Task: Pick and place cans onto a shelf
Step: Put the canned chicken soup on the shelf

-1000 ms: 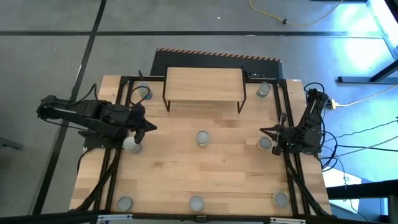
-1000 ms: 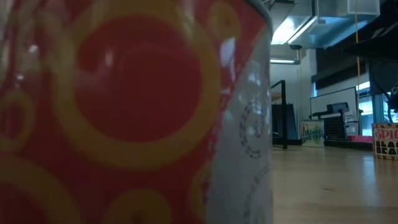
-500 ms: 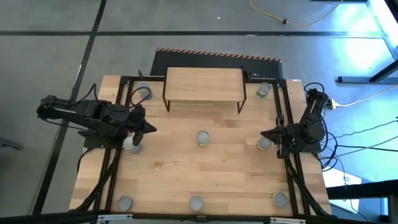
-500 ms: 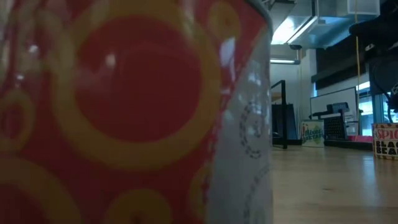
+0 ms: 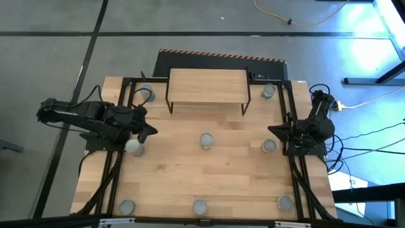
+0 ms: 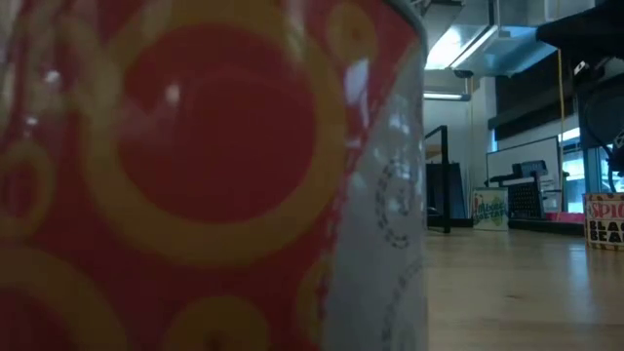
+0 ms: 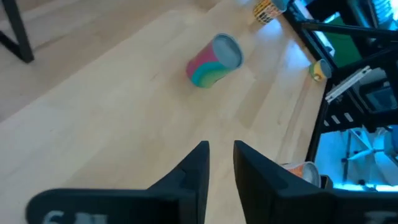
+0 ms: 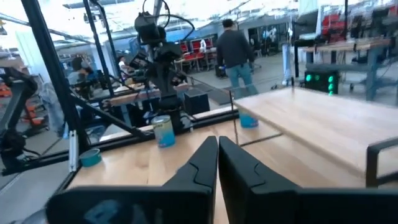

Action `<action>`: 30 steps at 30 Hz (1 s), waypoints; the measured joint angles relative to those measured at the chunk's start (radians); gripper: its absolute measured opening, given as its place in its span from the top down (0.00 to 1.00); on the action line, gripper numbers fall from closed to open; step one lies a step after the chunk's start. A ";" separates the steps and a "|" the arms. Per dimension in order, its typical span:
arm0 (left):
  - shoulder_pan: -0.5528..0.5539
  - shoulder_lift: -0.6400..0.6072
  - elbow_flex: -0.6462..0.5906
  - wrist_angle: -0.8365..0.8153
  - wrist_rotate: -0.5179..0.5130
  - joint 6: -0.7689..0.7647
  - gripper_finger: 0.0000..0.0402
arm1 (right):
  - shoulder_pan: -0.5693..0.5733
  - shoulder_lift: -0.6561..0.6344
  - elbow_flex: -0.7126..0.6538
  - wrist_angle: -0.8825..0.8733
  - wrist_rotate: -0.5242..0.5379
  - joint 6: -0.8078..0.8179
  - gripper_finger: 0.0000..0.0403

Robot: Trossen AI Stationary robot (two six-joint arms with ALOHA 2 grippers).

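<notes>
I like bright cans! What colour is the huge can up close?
Red with yellow rings, best in the low view.

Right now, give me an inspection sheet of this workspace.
Surface: light wooden table.
Job's things: eight cans standing on the table, one in the middle; the shelf holds none.
Clutter: nothing seen.
Grippers: left gripper slightly open, empty, beside a can; right gripper shut, empty, near a can by the right edge.
Cables: yellow cable on the floor behind the table.
Surroundings: person standing beyond the table.
</notes>
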 joint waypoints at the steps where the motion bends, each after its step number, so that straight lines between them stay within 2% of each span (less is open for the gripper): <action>1: 0.003 0.000 0.000 0.000 -0.001 0.000 0.82 | 0.000 0.000 0.003 0.014 0.001 -0.024 0.95; 8: 0.010 0.000 0.000 0.014 0.076 0.055 0.80 | 0.000 0.002 0.103 0.018 0.091 -0.175 0.95; 11: 0.010 0.000 0.000 0.022 0.079 0.058 0.80 | 0.000 0.002 0.159 0.019 0.120 -0.207 0.95; 17: 0.010 0.000 0.009 0.156 0.070 0.172 0.80 | 0.000 0.004 0.264 0.013 0.124 -0.324 0.95; 24: 0.010 0.009 0.139 0.047 -0.061 0.224 0.80 | 0.002 0.092 0.393 0.005 0.195 -0.458 0.95; 30: 0.010 0.014 0.251 -0.085 -0.208 0.239 0.80 | 0.035 0.229 0.533 0.005 0.331 -0.480 0.95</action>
